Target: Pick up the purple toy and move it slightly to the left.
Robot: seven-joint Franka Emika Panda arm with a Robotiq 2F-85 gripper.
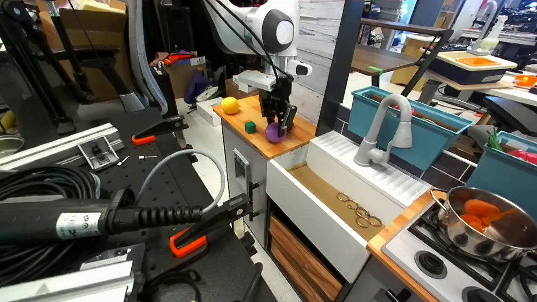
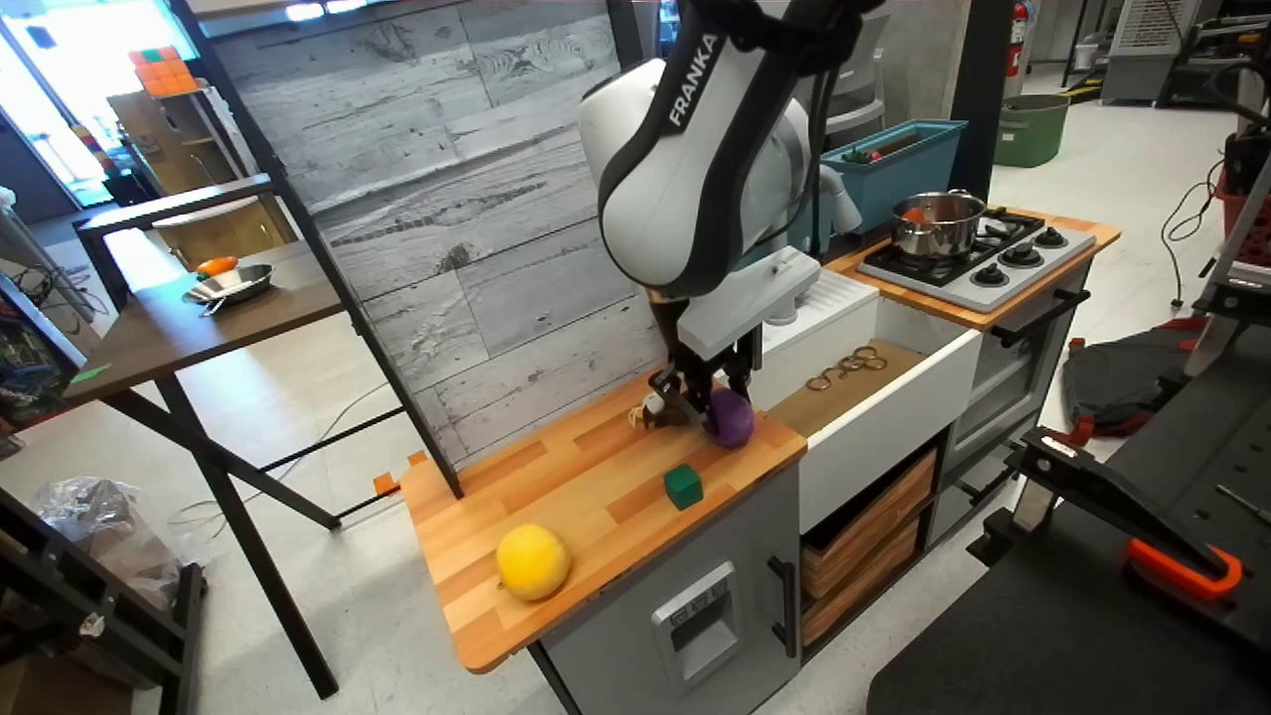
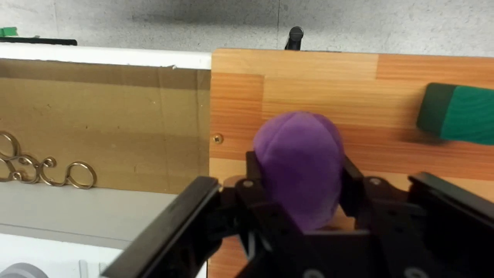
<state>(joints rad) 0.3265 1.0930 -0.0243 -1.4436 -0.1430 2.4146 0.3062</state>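
Observation:
The purple toy [image 1: 274, 133] is rounded and soft-looking, at the sink end of the wooden counter [image 2: 586, 482]. It also shows in an exterior view [image 2: 734, 421] and in the wrist view [image 3: 299, 154]. My gripper [image 3: 300, 175] points down with one black finger pressed against each side of the toy. The toy bulges out past the fingertips and looks squeezed. The gripper also shows in both exterior views, partly covering the toy [image 1: 280, 121]. I cannot tell whether the toy touches the counter or is just above it.
A green block [image 2: 683, 487] sits near the counter's front edge. A yellow ball [image 2: 533, 562] lies at the far end. A small brownish-white piece [image 2: 652, 409] is behind the gripper. The white sink [image 1: 319, 209] adjoins the counter, with a faucet [image 1: 384, 126]. A wall panel [image 2: 477, 228] stands behind.

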